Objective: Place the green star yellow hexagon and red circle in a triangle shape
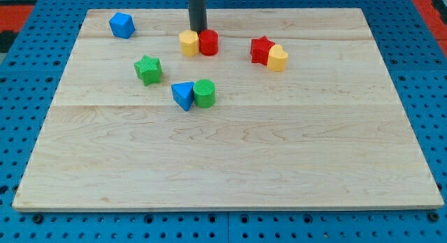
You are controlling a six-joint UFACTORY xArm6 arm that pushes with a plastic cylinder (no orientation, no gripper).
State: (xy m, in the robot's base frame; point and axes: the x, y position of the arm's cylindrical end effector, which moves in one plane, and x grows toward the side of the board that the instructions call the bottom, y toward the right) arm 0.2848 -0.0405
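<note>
The green star (148, 69) lies on the wooden board at the view's left of centre. The yellow hexagon (188, 42) and the red circle (209, 42) sit side by side, touching, near the view's top centre. My tip (198, 31) stands just above them in the view, behind the seam where the two blocks meet, close to or touching both.
A blue cube (121, 25) sits at the top left. A blue triangle (184, 96) and a green circle (204, 93) touch below the centre pair. A red star (261, 49) and a yellow heart (277, 59) touch at the right. The board (230, 166) lies on a blue pegboard.
</note>
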